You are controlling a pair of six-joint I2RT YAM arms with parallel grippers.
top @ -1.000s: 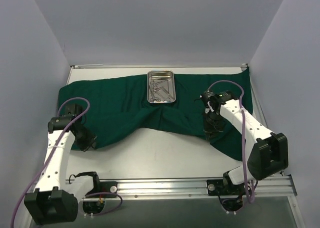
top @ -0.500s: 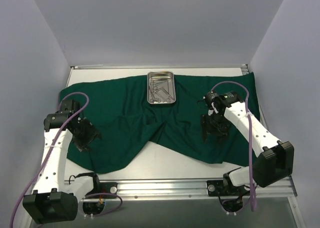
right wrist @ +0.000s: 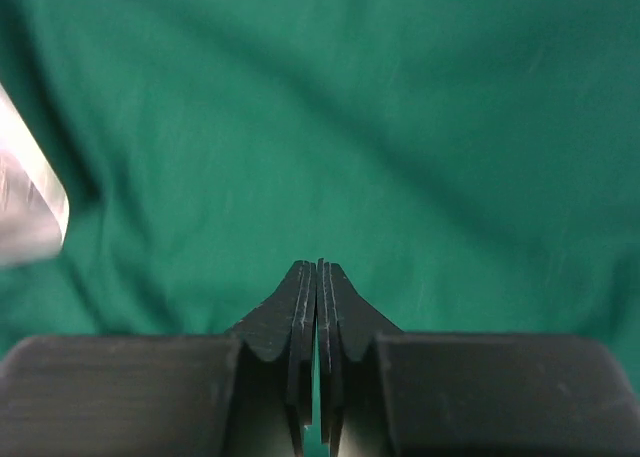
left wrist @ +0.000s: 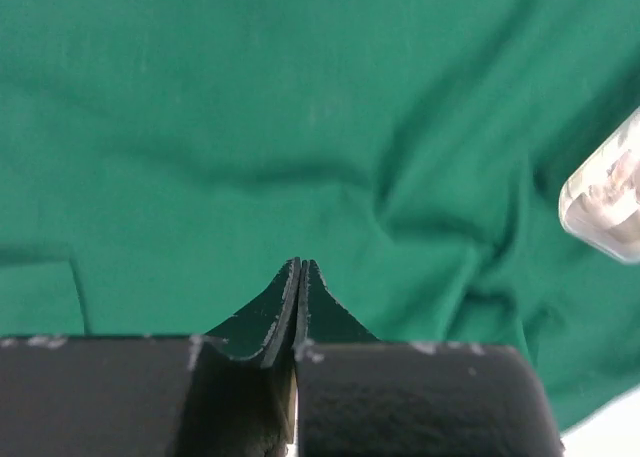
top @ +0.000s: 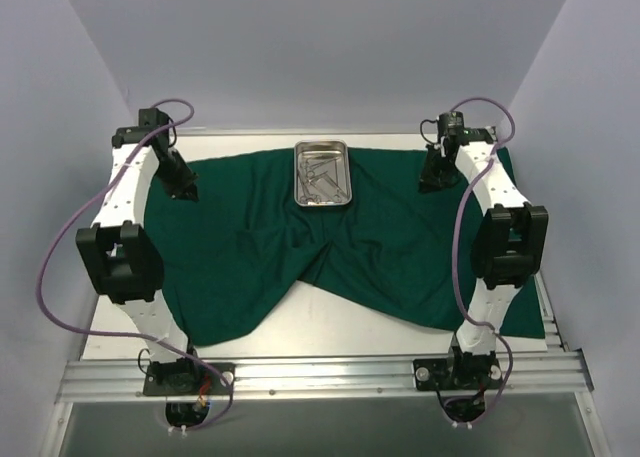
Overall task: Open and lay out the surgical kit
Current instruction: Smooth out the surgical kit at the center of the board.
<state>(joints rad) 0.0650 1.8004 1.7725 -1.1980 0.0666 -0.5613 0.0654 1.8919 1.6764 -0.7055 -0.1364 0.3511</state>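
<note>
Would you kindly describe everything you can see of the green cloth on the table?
The green cloth is dark, matte fabric, spread across the table from left to right but wrinkled, its near edge rising in a notch at the middle. A steel tray rests on it near the far edge. The left gripper and right gripper are shut above its far corners.

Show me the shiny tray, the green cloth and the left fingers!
shiny tray (top: 322, 144): top view, on its far rim.
green cloth (top: 250, 237): top view, on a bare middle part.
left fingers (left wrist: 265, 319): left wrist view, on one shut finger.
</note>
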